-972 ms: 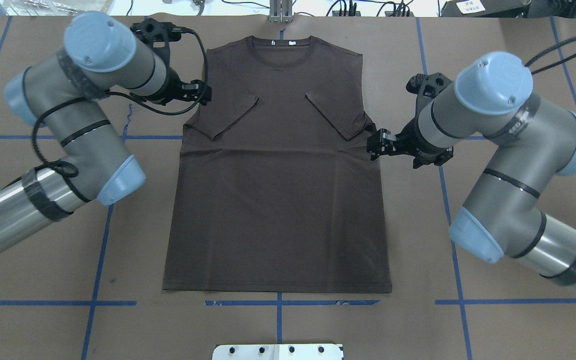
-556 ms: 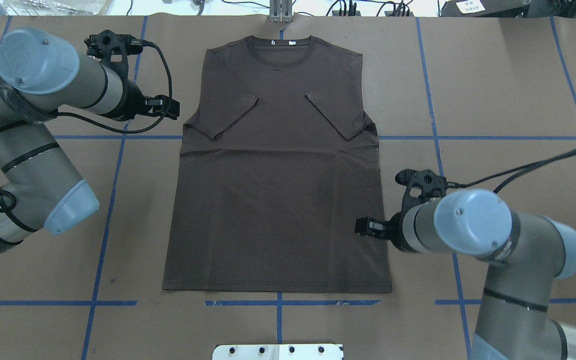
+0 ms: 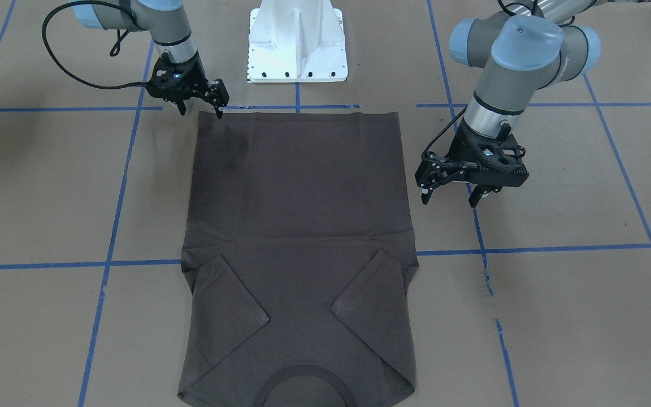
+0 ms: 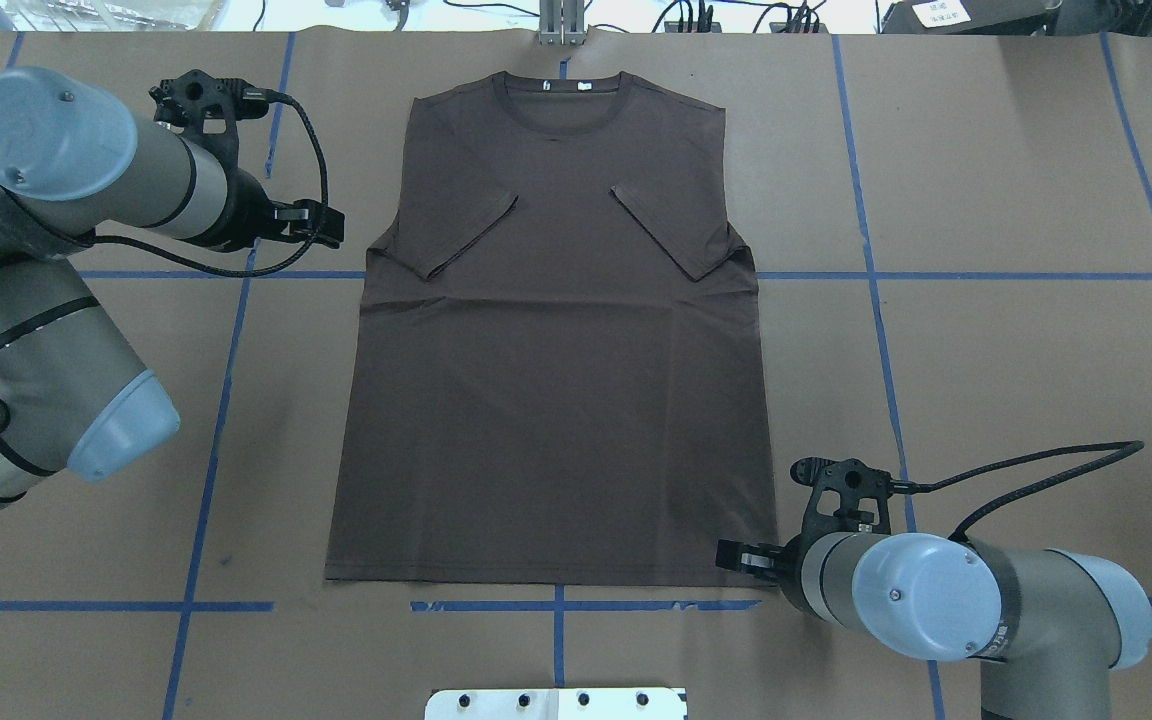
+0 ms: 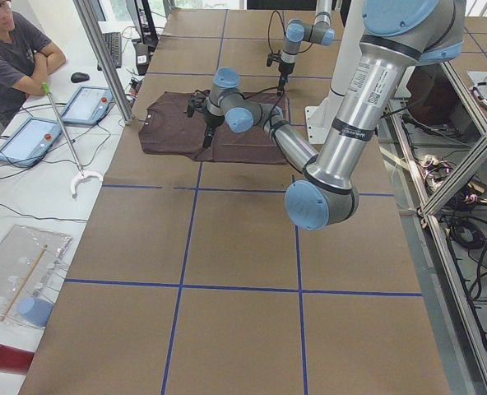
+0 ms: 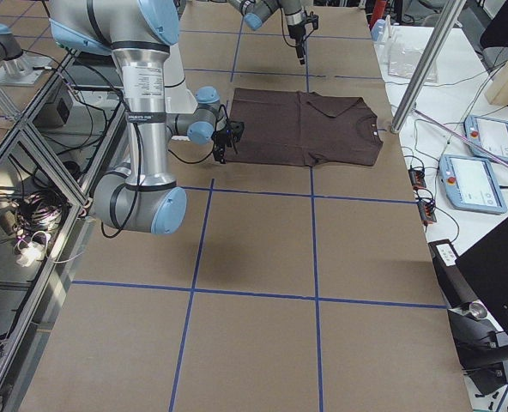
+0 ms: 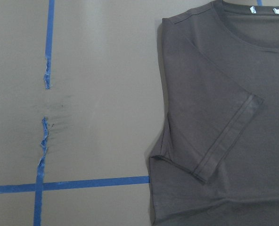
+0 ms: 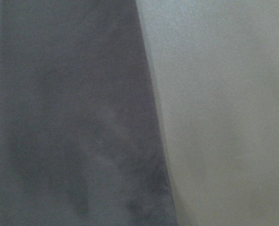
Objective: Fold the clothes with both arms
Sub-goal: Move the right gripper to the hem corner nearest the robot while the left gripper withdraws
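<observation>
now the right fingers (image 3: pixel 221 102), spread wide, have dropped from the t-shirt's (image 4: pixel 556 400) side to its hem corner, and the left fingers (image 3: pixel 426 189), also wide, have backed further off the sleeve. the t-shirt lies flat, unmoved, on the desk (image 4: pixel 986 200).

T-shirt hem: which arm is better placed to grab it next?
Likely right: the right gripper is open at the hem corner; the left gripper hovers beside the folded sleeve, far from the hem.
</observation>
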Robot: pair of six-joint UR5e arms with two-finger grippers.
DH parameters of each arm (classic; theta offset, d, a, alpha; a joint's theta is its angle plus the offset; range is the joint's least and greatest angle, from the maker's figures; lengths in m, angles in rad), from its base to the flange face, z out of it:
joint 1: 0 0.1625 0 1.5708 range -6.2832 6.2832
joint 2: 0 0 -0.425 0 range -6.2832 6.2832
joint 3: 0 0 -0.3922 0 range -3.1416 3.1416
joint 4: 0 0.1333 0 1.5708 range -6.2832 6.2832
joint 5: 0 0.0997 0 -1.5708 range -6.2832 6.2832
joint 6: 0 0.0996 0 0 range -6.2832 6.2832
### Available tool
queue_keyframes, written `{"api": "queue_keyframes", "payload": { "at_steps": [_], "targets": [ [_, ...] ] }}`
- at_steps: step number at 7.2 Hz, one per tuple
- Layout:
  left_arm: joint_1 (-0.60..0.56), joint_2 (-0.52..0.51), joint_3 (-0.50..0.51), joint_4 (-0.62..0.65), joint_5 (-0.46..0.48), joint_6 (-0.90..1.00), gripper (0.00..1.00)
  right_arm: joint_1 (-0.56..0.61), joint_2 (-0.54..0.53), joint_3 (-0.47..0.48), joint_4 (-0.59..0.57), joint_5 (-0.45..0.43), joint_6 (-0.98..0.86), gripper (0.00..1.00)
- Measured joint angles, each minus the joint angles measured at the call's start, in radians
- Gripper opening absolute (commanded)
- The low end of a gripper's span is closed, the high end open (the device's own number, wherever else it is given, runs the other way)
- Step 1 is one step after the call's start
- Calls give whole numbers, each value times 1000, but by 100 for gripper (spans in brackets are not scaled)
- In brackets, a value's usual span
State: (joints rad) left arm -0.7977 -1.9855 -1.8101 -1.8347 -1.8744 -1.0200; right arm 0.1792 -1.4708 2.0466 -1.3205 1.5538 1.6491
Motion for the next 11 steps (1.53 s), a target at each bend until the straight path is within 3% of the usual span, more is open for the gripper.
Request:
{"api": "queue_keyframes", "payload": {
  "at_steps": [9, 10, 11],
  "targets": [
    [0, 0, -2, 0, 1, -9, 100, -3, 5, -11, -15, 20, -4, 82],
    [0, 0, -3, 0, 1, -10, 100, -3, 4, -13, -16, 20, -4, 76],
    [0, 0, -3, 0, 2, -12, 100, -3, 4, -16, -17, 19, -5, 60]
  ]
}}
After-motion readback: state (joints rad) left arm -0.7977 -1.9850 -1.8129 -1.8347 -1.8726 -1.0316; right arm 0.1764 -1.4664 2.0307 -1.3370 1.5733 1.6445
